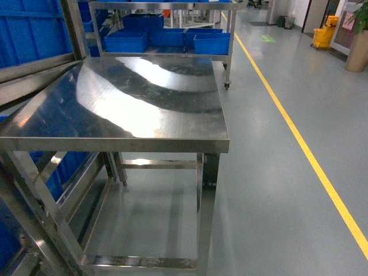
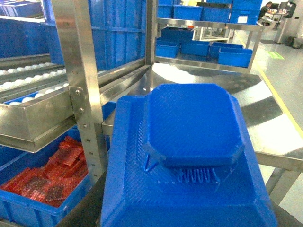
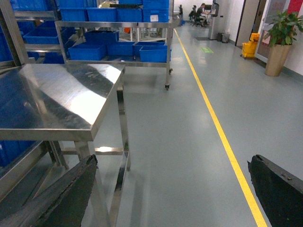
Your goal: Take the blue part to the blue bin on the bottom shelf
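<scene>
Right in front of your left wrist camera sits the blue part (image 2: 189,161), filling the lower middle of that view: a stepped blue piece with a raised octagonal top. It rides so close to the lens that the left pincer seems to be carrying it, and it is indeed closed on the part. The part hangs over the near edge of the steel desk (image 2: 265,109), beside the rack upright (image 2: 80,85).

Down to its left you see a blue bin (image 2: 28,208) holding red pieces (image 2: 52,175), tucked under a tier of white rollers (image 2: 33,87). Whether that bin sits on the bottom shelf, you cannot tell.

On your right arm, the right pincer (image 3: 170,189) points out level over the grey floor (image 3: 189,142), its two dark fingers (image 3: 61,194) spread wide with nothing between them, just beside the desk's corner leg.

Farther off, more blue bins (image 1: 167,37) line a rack beyond the desk, and a yellow line (image 1: 299,138) runs down the floor.
</scene>
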Controlling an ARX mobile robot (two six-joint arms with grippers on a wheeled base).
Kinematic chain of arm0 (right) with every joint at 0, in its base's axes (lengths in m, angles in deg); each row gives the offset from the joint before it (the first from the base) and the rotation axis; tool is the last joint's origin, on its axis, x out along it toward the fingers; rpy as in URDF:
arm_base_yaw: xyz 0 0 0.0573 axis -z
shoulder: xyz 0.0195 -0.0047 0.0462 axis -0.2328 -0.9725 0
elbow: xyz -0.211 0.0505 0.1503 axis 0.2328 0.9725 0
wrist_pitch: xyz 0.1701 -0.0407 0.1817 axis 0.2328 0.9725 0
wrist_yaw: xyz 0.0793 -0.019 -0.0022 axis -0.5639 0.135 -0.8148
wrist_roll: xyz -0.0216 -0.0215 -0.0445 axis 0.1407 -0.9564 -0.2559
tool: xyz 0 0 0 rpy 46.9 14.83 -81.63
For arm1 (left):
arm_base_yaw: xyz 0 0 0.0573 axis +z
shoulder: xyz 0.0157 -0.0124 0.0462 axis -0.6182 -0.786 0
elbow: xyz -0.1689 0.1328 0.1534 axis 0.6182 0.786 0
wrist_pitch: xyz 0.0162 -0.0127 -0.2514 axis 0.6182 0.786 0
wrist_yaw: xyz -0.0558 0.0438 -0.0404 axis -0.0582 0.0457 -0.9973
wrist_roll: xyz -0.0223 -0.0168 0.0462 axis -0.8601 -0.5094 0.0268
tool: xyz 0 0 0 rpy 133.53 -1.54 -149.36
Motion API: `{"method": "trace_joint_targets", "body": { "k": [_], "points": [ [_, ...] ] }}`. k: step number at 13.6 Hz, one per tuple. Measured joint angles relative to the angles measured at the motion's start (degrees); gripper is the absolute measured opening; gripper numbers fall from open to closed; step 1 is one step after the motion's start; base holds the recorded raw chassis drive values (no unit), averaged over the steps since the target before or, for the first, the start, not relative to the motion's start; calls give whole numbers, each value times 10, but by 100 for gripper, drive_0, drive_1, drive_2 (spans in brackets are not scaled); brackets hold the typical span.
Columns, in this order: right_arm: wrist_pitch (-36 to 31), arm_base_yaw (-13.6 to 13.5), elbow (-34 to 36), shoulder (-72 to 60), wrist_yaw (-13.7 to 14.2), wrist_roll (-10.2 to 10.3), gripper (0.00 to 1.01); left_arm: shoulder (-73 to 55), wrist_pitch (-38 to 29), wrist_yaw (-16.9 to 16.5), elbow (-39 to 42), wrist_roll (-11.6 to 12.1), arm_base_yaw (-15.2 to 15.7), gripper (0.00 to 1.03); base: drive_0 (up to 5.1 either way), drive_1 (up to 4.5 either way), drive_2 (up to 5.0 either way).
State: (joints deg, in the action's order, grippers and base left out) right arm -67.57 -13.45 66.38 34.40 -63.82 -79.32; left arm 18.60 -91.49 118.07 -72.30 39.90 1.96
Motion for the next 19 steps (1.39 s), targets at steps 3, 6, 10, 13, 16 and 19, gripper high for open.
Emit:
{"method": "trace_joint_targets", "body": {
  "k": [3,6,10,13,16,19],
  "points": [
    [1,0,0,0,0,0,98,0,-1,-2,0,0,0,43,-466,366,148],
    [1,0,0,0,0,0,98,1,-1,-2,0,0,0,43,-492,334,136],
    [3,0,0,0,0,0,98,0,0,-2,0,0,0,43,-497,247,247],
    [2,0,0,0,0,0,98,0,-1,-2,0,0,0,43,-503,242,242],
    [0,0,0,0,0,0,98,0,-1,0,0,0,0,43,-503,243,243],
    [0,0,0,0,0,0,98,1,-1,0,0,0,0,43,-503,243,243]
  ]
}}
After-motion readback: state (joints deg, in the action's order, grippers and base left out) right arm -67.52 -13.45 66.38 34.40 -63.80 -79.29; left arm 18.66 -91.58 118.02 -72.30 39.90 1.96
